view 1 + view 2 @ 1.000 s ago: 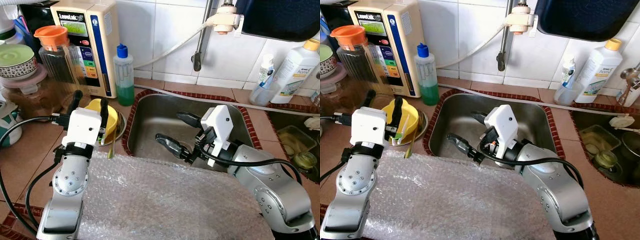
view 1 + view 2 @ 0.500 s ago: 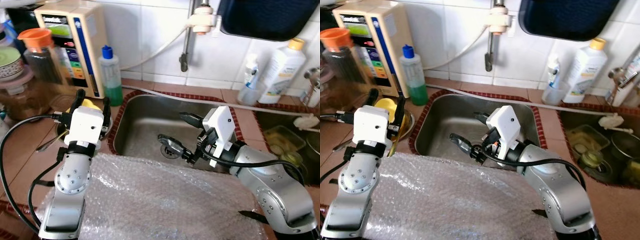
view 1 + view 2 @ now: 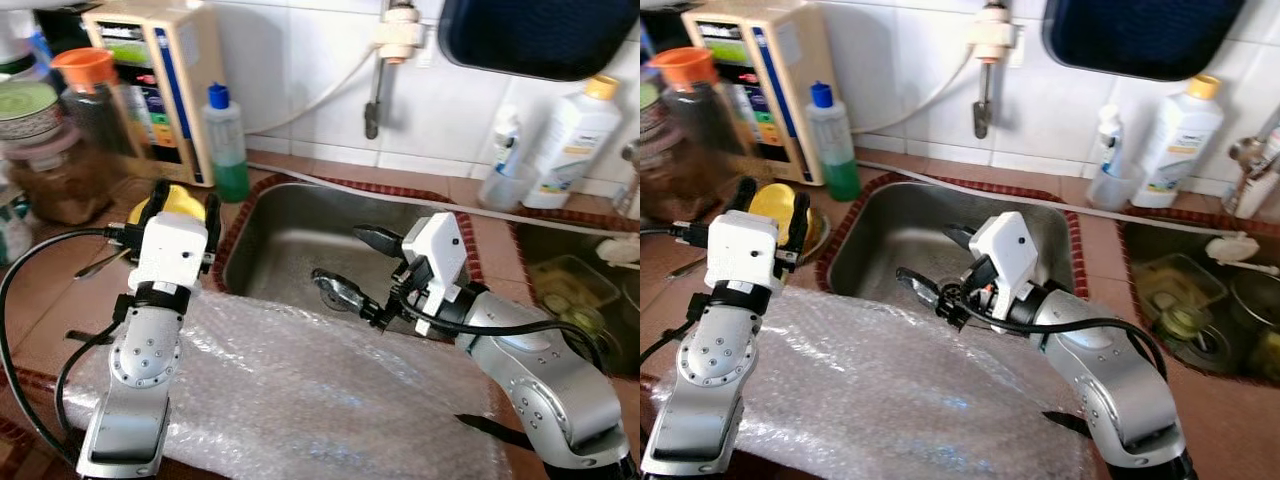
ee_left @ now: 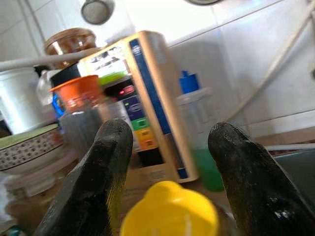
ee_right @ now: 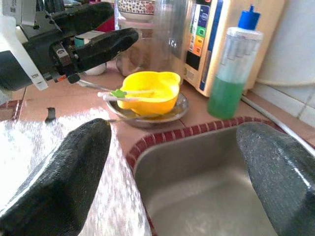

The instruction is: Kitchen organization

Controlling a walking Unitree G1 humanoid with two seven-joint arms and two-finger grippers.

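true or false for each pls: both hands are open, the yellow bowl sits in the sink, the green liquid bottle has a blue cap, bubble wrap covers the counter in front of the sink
Both hands are open: true, the left hand and right hand hold nothing.
The yellow bowl sits in the sink: false, it rests on a metal plate beside the sink.
The green liquid bottle has a blue cap: true.
Bubble wrap covers the counter in front of the sink: true.

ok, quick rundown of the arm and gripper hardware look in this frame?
Both arms are silver metal with rounded joint housings; the left arm shows a disc of small screw holes. Each wrist carries a white boxy camera housing. The left gripper and right gripper each have two long black fingers with a pebbled texture. Black cables loop along both arms.
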